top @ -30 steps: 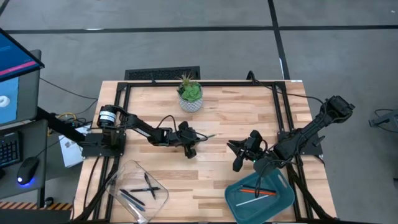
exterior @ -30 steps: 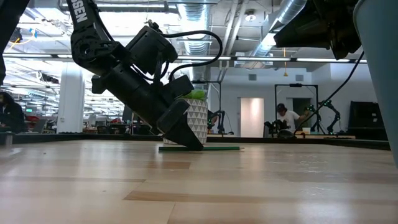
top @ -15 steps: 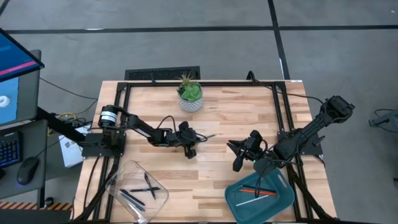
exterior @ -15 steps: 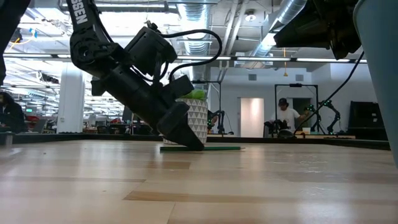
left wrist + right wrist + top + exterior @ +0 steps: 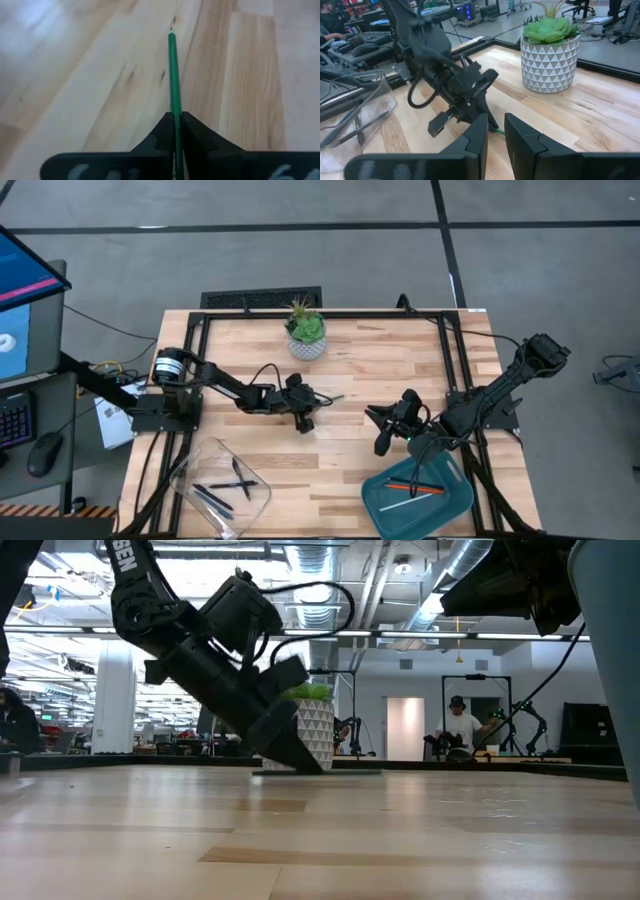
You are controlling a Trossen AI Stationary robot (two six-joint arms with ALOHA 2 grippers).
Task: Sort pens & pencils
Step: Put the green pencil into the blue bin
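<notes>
A thin green pencil is in my left gripper, which is shut on it near the table's middle. In the high view the pencil sticks out toward the table's right. In the low view it lies level, close over the wood. My right gripper hovers open, a little to the right, touching nothing. Dark pens lie in a clear tray at the near left. An orange-red pencil lies in a teal tray at the near right. My left gripper pinches the green pencil between its two fingers, well back from the pointed tip. The pencil's back end sticks out behind the fingers. The fingers slant down from the table's left and lie along the pencil, whose long front part sticks out forward, about level.
A potted succulent stands near the table's far edge, behind the left gripper. Black cables run along the arms and the table frame. Bare wood lies between the plant and the two grippers. People show in the room beyond the table.
My left gripper has risen slightly and drawn a little toward the table's left, still shut on the green pencil. The pencil stands a touch higher over the table than before. The right arm has kept still.
</notes>
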